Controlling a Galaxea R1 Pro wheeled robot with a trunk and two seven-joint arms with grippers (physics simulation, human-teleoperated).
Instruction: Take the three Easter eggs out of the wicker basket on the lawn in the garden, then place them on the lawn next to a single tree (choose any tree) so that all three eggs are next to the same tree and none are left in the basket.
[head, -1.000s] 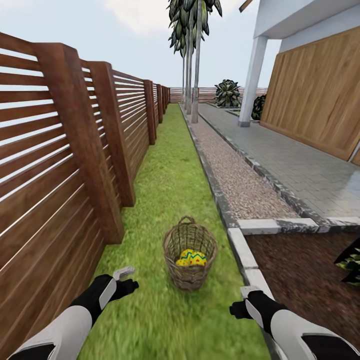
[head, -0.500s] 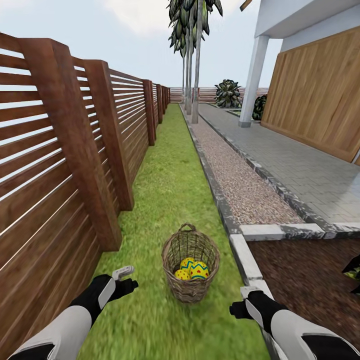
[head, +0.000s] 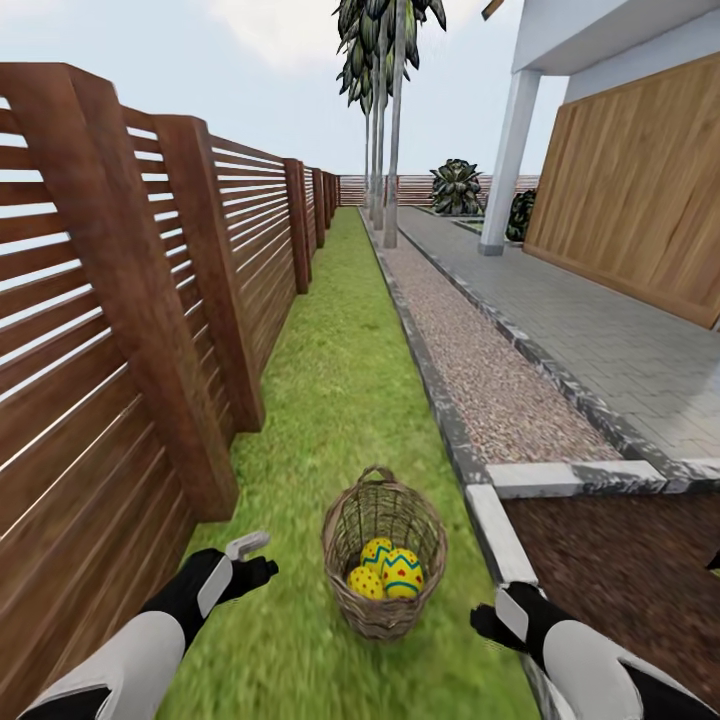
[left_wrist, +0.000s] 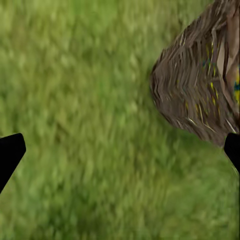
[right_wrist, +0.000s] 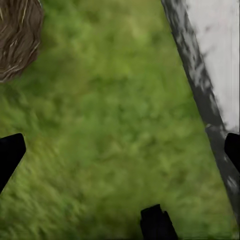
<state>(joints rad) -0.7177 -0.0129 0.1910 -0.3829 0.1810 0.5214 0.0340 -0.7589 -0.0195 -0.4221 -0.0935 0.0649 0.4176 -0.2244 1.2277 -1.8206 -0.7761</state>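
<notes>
The wicker basket (head: 384, 562) stands on the lawn (head: 340, 380) between both arms, three Easter eggs (head: 390, 573) inside. The left hand (head: 252, 560) and right hand (head: 497, 618) hover empty, fingers spread apart.

White forearms, black wrists, black pincer (head: 258, 562) fingers.

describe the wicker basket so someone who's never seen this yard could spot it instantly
Find the long strip of lawn running between the brown slatted fence and the grey stone kerb. At its near end, between the left gripper and right gripper, stands the wicker basket. It is round, brown and open-weave with a thin arched handle, holding yellow patterned Easter eggs.
</notes>
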